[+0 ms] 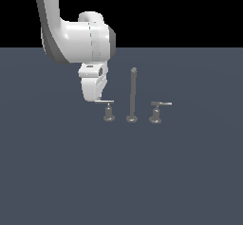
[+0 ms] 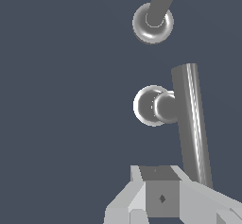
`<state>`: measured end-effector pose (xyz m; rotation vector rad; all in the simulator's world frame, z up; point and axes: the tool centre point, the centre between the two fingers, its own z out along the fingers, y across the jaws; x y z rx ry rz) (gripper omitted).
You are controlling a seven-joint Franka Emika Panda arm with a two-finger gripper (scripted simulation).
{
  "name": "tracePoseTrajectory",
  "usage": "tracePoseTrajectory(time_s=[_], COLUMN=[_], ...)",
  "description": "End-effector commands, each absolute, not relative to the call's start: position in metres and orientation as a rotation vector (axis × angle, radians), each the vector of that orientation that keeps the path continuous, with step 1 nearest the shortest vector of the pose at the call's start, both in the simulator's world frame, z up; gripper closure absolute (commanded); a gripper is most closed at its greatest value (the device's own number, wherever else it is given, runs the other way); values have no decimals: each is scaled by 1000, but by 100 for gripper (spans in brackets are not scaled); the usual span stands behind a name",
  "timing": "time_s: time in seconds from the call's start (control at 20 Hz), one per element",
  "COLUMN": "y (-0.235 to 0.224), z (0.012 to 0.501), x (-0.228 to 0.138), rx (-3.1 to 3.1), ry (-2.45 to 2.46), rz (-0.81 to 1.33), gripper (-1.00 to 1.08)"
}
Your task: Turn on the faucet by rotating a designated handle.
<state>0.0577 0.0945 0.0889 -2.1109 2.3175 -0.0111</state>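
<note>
The faucet is a small grey metal three-piece set on the dark floor. Its tall thin spout post [image 1: 132,92] stands in the middle. The handle [image 1: 107,109], a T-shaped lever with a slim stem, is on the exterior view's left of the post. The twin lever [image 1: 156,112] with a flared base is on the right. My gripper [image 1: 98,98] hangs at the free end of the handle's flat bar, touching or nearly touching it. The fingers are together and hold nothing. The wrist view shows the handle's bar [image 2: 191,124], its round base [image 2: 145,106], the post's foot [image 2: 152,24] and my gripper [image 2: 160,190] by the bar's end.
The white arm [image 1: 76,39] comes down from the upper left of the exterior view. The flat dark grey floor [image 1: 121,181] spreads all around the faucet set. Nothing else shows.
</note>
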Motion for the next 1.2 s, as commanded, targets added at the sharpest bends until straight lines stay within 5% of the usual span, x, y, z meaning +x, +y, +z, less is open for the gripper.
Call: tracePoseTrajectory(time_s=[0.0,1.15], y=[95,78], z=[89,89], x=[54,-3], rx=[-2112,-2125], ry=[2318,2309], rz=[-9,0], gripper=[108,108])
